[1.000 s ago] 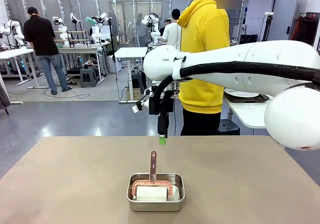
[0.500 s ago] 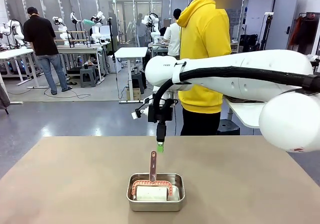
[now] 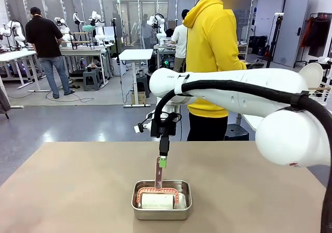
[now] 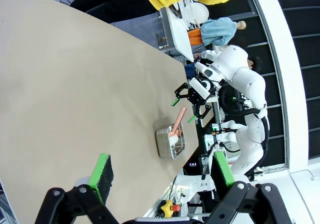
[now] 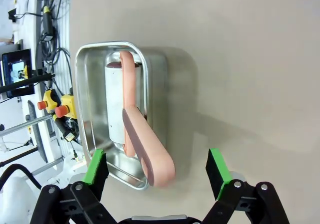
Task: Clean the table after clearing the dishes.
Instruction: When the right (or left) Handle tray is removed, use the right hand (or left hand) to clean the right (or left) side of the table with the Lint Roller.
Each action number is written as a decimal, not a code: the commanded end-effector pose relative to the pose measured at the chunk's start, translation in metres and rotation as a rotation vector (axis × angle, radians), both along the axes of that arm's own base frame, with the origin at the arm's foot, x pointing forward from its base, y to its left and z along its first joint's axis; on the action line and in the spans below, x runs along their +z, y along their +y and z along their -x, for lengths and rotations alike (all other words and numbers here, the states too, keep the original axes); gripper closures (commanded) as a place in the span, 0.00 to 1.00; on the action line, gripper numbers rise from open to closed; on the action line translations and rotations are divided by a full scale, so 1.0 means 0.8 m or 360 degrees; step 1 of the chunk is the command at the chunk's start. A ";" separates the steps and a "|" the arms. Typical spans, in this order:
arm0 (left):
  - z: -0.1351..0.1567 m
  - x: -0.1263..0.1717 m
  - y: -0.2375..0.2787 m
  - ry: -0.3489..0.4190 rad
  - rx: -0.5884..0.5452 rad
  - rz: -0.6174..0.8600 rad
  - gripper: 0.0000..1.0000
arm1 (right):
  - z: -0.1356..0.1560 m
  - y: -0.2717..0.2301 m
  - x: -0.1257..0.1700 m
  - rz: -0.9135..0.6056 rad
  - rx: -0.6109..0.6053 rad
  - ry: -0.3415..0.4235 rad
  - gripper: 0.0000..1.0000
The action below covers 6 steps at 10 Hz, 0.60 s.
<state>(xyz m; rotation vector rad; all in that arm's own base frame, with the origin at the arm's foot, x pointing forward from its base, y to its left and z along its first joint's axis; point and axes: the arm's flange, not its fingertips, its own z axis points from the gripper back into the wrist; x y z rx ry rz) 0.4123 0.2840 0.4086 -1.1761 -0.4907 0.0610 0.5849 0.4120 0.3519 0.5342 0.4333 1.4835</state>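
The tan table [image 3: 78, 191] carries a steel pan [image 3: 161, 215] near its front middle. In the pan lies a white cleaning block [image 3: 157, 202] with a salmon-pink handle [image 3: 158, 175] that leans up out of it. My right gripper [image 3: 163, 162] points down from the arm that reaches in from the right. In the right wrist view this gripper [image 5: 156, 167] is open, with its green pads on either side of the handle's [image 5: 144, 146] top end and a gap on each side. My left gripper [image 4: 162, 171] is open and holds nothing, well above the table [image 4: 75, 84]. The dishes are not on the table.
A person in a yellow hoodie [image 3: 212, 62] stands at the table's far edge. At the right is a white side table with a wire rack that holds a white plate [image 3: 313, 73]. Bare tabletop lies all around the pan [image 5: 82, 99].
My right arm has come down and slightly nearer. Its gripper has dropped from above the handle to the level of the handle's top. The jaws stayed open, and the pan and tool have not moved.
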 end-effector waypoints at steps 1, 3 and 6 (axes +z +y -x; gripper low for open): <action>0.008 0.004 -0.003 0.0018 0.0008 -0.0007 0.00 | -0.018 0.029 0.010 0.0031 -0.0018 0.0096 0.00; 0.008 0.004 -0.003 0.0018 0.0008 -0.0007 0.00 | -0.015 0.038 0.006 0.0058 0.0001 0.0144 0.00; 0.008 0.004 -0.003 0.0018 0.0008 -0.0007 0.00 | -0.016 0.043 -0.001 0.0087 0.0004 0.0217 0.00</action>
